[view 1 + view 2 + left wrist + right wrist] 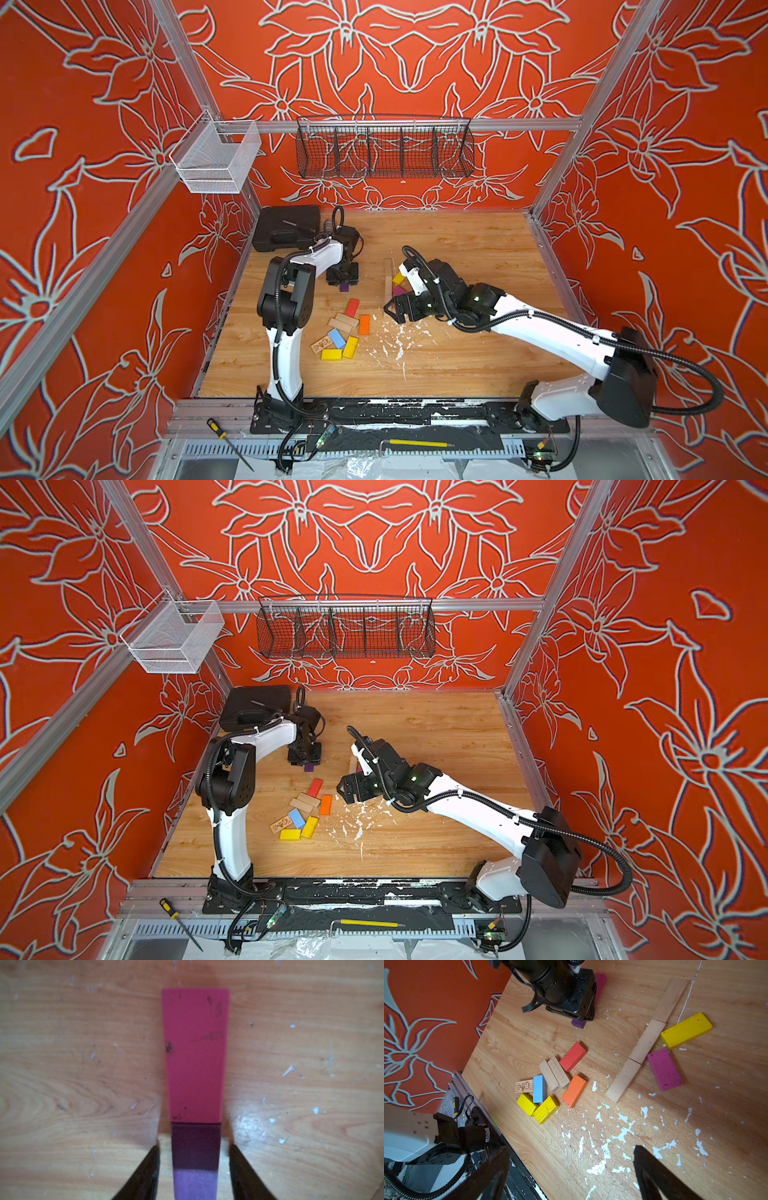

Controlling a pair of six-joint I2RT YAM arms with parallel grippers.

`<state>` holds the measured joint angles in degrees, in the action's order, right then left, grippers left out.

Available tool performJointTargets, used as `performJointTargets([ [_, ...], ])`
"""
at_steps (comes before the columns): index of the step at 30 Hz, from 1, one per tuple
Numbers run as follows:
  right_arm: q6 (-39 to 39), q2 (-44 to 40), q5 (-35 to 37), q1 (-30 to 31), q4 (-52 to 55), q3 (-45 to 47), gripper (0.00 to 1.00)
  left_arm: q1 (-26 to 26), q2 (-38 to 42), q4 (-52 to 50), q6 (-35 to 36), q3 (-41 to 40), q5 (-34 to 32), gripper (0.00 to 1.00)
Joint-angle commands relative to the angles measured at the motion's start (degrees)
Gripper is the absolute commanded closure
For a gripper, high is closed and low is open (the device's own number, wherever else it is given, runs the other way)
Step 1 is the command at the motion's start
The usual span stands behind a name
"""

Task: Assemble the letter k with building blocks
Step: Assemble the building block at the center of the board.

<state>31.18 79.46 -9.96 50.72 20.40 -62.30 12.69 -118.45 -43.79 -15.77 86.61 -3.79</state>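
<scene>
My left gripper (pixel 343 281) (pixel 194 1145) stands open over a purple block (pixel 195 1159) (pixel 344 287); a gap shows between the block and each finger. A magenta block (pixel 195 1053) lies end to end with the purple one. Three plain wood planks (pixel 646 1041) (pixel 388 276) form a straight line, with a yellow block (pixel 686 1029) and another magenta block (pixel 664 1069) slanting off beside it. A loose pile holds red (pixel 352 307), orange (pixel 364 324), light blue (pixel 337 338), yellow (pixel 350 347), plain and printed (pixel 322 345) blocks. My right gripper (pixel 390 311) (pixel 571 1148) hovers open and empty near the line's near end.
White flecks of debris (pixel 399 336) are scattered on the wooden table (pixel 478 249) below the right gripper. A black case (pixel 286 227) sits at the back left corner behind the left arm. A black wire basket (pixel 384 151) and a white mesh basket (pixel 216 160) hang on the frame.
</scene>
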Motion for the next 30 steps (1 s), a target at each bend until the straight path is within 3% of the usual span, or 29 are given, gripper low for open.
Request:
performJointTargets([
  [1, 1.96, -0.66, 4.24, 0.2, 1.12, -2.21, 0.05, -0.2, 2.83, 0.11, -0.65, -0.89, 2.03, 0.38],
  [10, 3.67, -4.4, 7.16, 0.17, 0.21, 1.41, 0.04, 1.78, 16.05, 0.22, -2.41, -7.19, 4.41, 0.38],
  [18, 4.05, -7.68, 7.23, 0.18, -1.24, 4.44, 0.04, 7.35, 30.75, -1.48, -1.12, -16.38, 2.91, 0.4],
  [24, 4.64, -8.83, 6.18, 0.18, -2.6, 6.04, 0.04, 8.36, 32.08, -2.88, 0.03, -22.08, 2.94, 0.41],
  [30, 4.97, -9.71, 5.78, 0.17, -2.27, 6.56, 0.04, 8.32, 27.51, -1.13, 1.05, -23.35, 5.26, 0.41],
])
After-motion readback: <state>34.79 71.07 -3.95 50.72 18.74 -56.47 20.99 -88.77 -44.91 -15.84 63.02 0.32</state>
